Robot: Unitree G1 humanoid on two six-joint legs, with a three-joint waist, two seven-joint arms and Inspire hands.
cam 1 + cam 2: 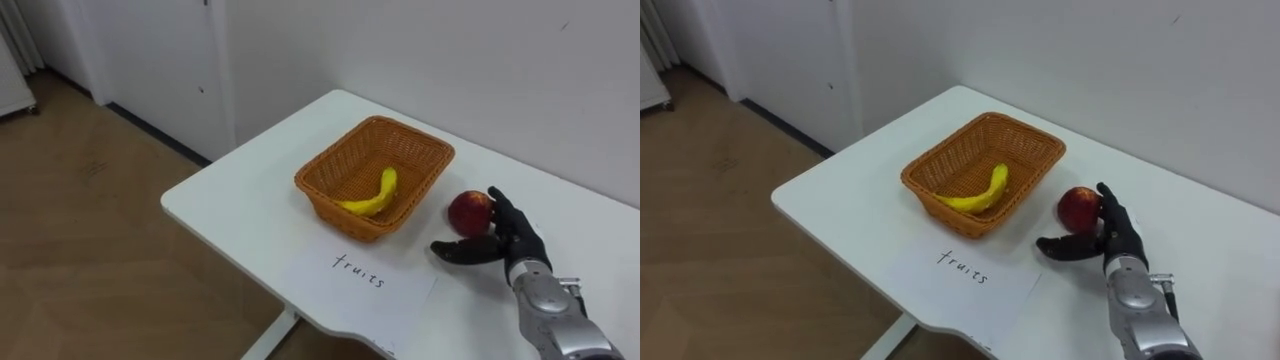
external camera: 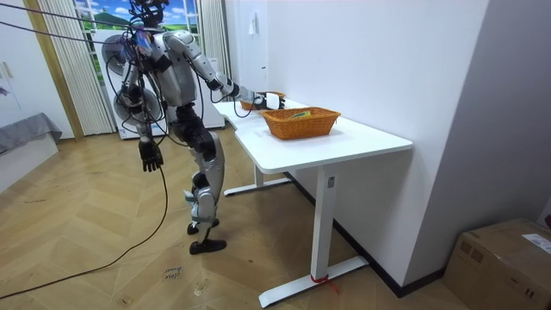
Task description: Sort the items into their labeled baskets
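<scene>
An orange wicker basket (image 1: pixel 335 208) stands on the white table (image 1: pixel 240 200), and a yellow banana (image 1: pixel 375 197) lies inside it. Just right of the basket, a red apple (image 1: pixel 468 212) rests on the tabletop. My right hand (image 1: pixel 510 235) is open beside the apple: its fingers stand against the apple's right side and the thumb stretches out in front of it. In the room view I stand at the table's end on the room view's left, with my right arm reaching over the table. My left hand (image 2: pixel 152 158) hangs open at my side.
A white paper sheet (image 1: pixel 360 280) with handwriting lies in front of the basket, near the table's front edge. A white wall runs close behind the table. To the left the tabletop ends above a wooden floor (image 1: pixel 90 230).
</scene>
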